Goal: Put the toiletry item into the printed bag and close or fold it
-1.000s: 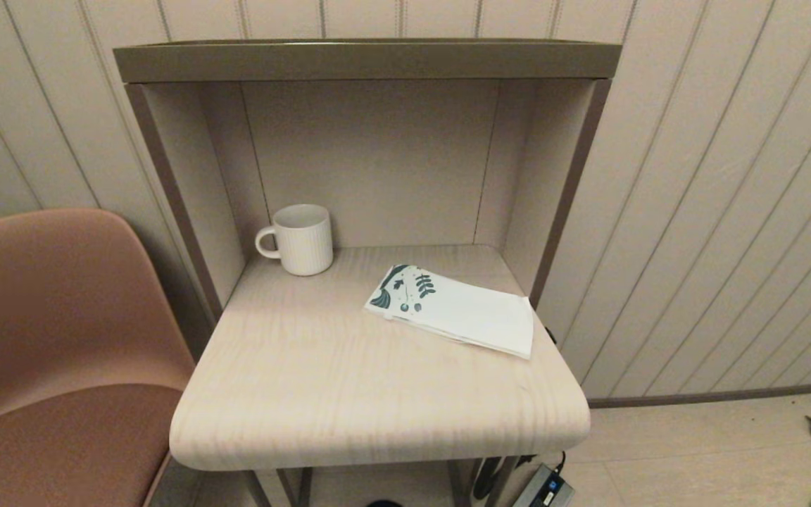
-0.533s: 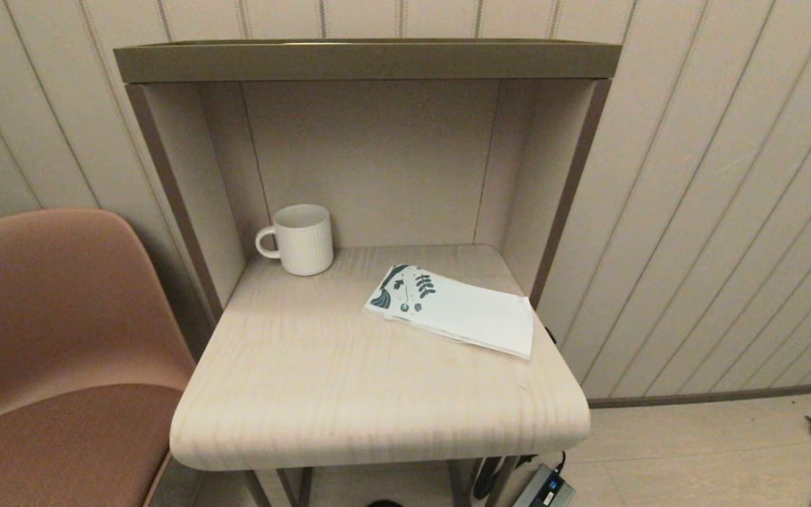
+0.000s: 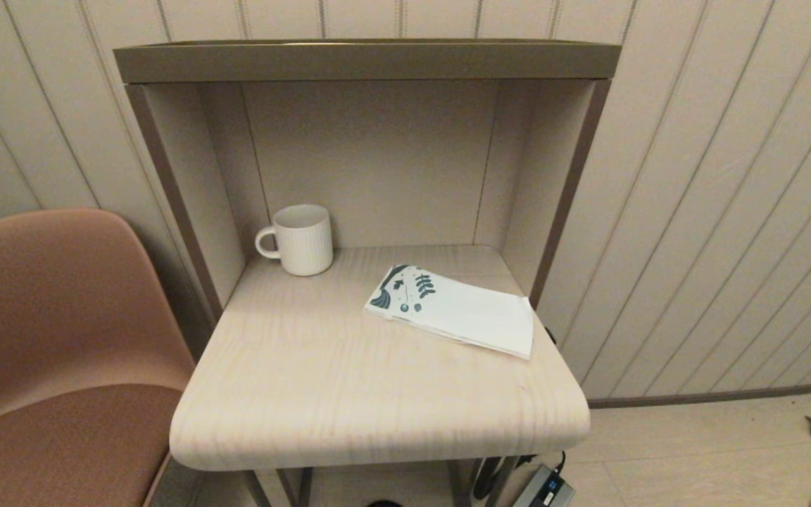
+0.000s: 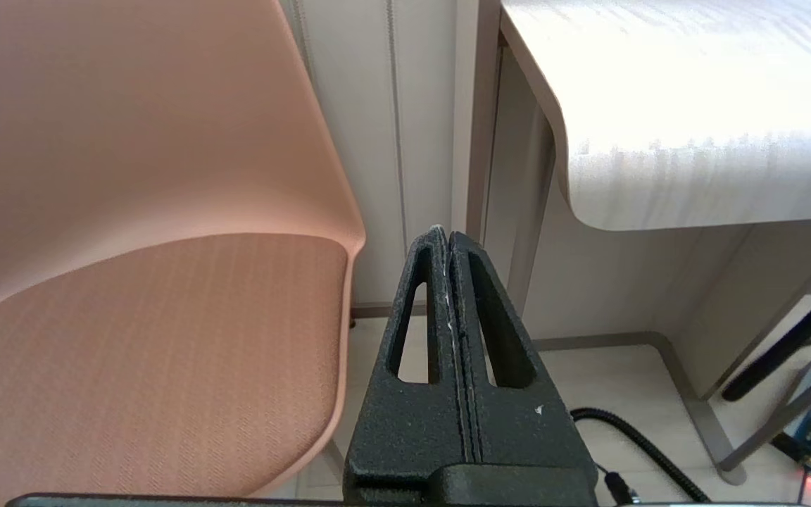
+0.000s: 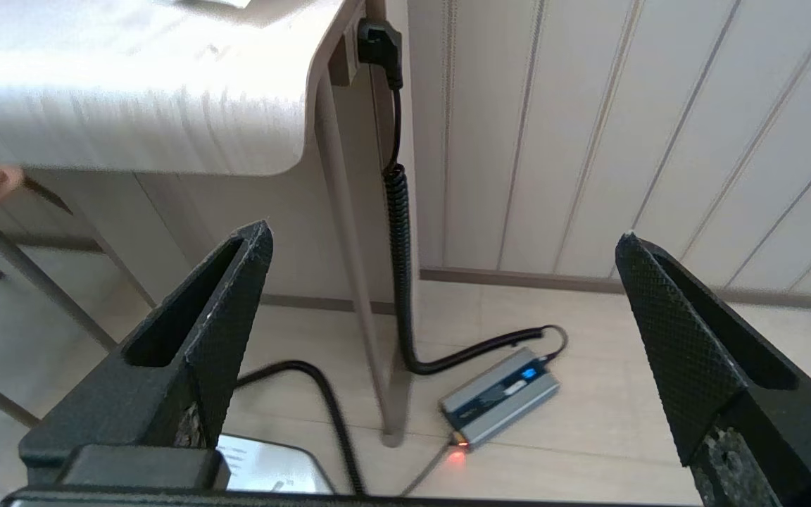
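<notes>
The printed bag (image 3: 452,309) lies flat on the right of the light wooden tabletop (image 3: 349,380), folded over so its plain white back shows and a teal print peeks out at its left end. The toiletry item is out of view. Neither arm shows in the head view. My left gripper (image 4: 445,236) is shut with nothing in it, low beside the chair and below the table edge. My right gripper (image 5: 444,239) hangs open and empty below the table's right corner, over the floor.
A white ribbed mug (image 3: 299,239) stands at the back left inside the shelf alcove (image 3: 370,148). A salmon chair (image 3: 46,338) stands left of the table. On the floor lie a grey power adapter (image 5: 500,396) and a coiled black cable (image 5: 398,246).
</notes>
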{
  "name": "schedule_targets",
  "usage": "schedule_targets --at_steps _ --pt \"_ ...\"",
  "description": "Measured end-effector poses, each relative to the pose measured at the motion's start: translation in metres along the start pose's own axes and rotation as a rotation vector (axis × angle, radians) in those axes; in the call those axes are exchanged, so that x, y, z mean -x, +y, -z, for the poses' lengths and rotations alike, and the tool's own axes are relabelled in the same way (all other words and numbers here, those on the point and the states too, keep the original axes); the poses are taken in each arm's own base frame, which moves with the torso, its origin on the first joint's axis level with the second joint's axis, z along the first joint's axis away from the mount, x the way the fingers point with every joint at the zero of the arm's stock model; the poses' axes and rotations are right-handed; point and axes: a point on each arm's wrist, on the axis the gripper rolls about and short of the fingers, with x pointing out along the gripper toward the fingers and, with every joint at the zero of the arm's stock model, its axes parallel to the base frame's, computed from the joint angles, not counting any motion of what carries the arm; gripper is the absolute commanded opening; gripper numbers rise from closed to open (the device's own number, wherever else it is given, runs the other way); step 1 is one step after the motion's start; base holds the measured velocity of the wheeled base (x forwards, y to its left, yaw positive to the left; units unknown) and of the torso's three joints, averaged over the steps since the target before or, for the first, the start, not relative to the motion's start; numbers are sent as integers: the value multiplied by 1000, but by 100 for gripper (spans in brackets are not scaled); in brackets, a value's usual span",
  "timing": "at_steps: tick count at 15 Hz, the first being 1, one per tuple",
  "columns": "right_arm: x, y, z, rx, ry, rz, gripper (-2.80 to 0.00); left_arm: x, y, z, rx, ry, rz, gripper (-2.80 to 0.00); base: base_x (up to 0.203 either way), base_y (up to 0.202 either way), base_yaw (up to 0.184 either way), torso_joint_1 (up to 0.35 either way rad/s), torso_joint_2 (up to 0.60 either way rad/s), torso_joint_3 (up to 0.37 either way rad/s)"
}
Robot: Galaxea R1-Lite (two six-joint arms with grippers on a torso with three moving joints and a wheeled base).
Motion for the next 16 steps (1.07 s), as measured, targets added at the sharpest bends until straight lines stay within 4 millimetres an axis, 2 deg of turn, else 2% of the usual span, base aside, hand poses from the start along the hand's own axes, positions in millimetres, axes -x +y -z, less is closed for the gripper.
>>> schedule_targets --at_steps 5,7,12,16 --pt "-2 4 -3 63 -69 -195 0 -2 0 -3 0 -71 -2 -280 0 0 0 0 0 0" --pt "-3 3 -3 44 -88 -139 0 -1 0 -10 -20 -148 0 -280 0 0 0 0 0 0" --pt "-6 -5 7 46 -53 156 0 -1 0 -10 -27 -147 0 -280 0 0 0 0 0 0" --pt "-7 -5 12 23 -30 152 0 -1 1 -11 23 -152 -4 -280 0 0 0 0 0 0"
